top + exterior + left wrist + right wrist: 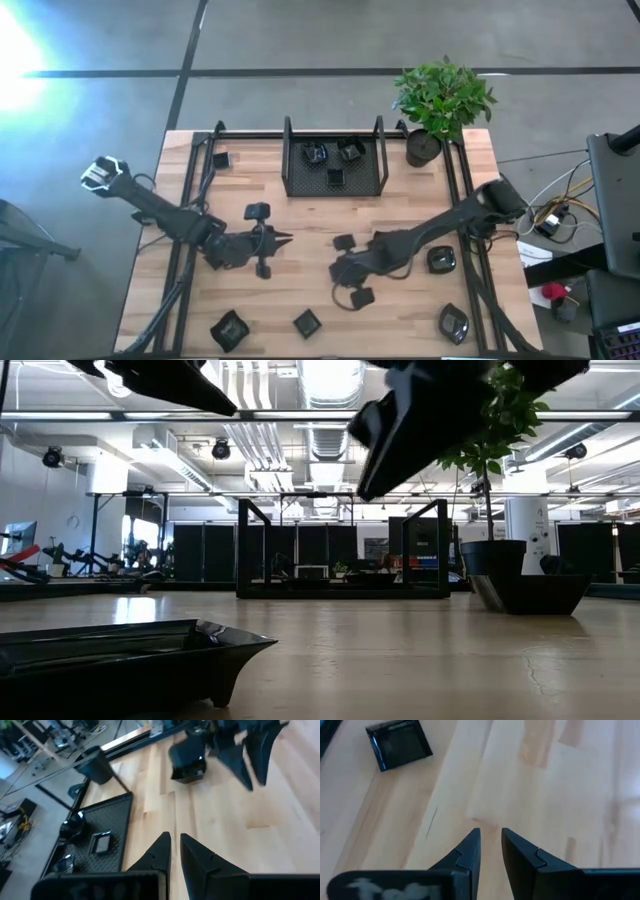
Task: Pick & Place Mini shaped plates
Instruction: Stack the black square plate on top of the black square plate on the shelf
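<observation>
Right wrist: glossy square plate (398, 744).

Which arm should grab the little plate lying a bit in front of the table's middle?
Right, I think. The right gripper is just beside that plate. The left gripper is farther off.
</observation>
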Tool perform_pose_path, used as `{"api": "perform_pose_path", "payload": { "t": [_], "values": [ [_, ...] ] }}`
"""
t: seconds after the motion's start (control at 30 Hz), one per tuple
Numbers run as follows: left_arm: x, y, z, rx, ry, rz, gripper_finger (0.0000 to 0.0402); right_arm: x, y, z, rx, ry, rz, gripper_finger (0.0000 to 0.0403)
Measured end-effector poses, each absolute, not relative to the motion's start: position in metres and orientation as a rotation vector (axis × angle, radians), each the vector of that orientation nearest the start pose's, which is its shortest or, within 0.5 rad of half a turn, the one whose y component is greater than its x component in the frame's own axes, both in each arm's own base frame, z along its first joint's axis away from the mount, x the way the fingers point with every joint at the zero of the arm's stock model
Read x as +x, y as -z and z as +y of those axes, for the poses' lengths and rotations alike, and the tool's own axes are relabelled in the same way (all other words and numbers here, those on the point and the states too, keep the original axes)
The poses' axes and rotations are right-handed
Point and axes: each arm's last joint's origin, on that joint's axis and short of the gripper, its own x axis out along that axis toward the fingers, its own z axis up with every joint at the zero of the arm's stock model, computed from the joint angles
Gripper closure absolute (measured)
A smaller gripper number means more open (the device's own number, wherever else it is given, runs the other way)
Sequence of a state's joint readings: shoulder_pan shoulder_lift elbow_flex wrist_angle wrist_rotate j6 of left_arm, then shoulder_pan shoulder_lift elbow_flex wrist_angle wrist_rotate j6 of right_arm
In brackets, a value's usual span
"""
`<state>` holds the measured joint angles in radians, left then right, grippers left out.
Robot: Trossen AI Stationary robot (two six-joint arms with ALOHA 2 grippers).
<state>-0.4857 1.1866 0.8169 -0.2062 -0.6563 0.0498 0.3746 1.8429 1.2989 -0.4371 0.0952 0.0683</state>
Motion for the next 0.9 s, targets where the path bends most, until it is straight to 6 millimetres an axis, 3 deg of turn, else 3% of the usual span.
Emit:
{"api": "perform_pose_path", "payload": {
  "t": [0.47, 0.9],
  "values": [
    [0.204, -0.266, -0.133, 0.315, -0.031, 0.468, 0.0365, 0.428, -0.185, 0.186, -0.171, -0.44, 0.924, 0.0343],
    [0.187, -0.274, -0.147, 0.35, -0.055, 0.408, 0.0365, 0.464, -0.166, 0.208, -0.164, -0.531, 0.936, 0.0305]
  ]
}}
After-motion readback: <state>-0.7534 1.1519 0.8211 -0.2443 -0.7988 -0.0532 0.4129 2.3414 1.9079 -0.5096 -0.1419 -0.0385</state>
